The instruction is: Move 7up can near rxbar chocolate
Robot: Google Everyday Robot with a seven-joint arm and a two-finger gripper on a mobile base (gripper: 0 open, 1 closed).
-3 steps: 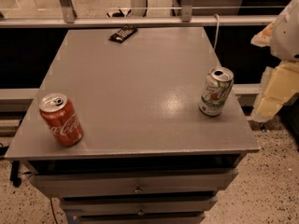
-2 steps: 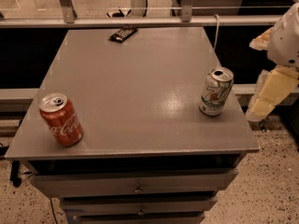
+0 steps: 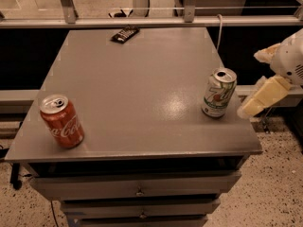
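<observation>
The 7up can [image 3: 218, 93], white and silver with green lettering, stands upright near the right edge of the grey table [image 3: 142, 89]. The rxbar chocolate [image 3: 124, 34], a flat dark bar with white lettering, lies at the far edge of the table, left of centre. My gripper [image 3: 258, 77] hangs just off the table's right edge, to the right of the 7up can and apart from it. Its two pale fingers are spread, with the lower finger [image 3: 259, 99] closest to the can. It holds nothing.
A red cola can [image 3: 61, 121] stands upright at the front left corner. A metal rail [image 3: 151, 21] runs behind the table's far edge, with a white cable [image 3: 220, 27] hanging at the back right. Drawers [image 3: 137, 189] sit below the tabletop.
My gripper has moved left, closer to the 7up can. Both cans and the bar have not moved.
</observation>
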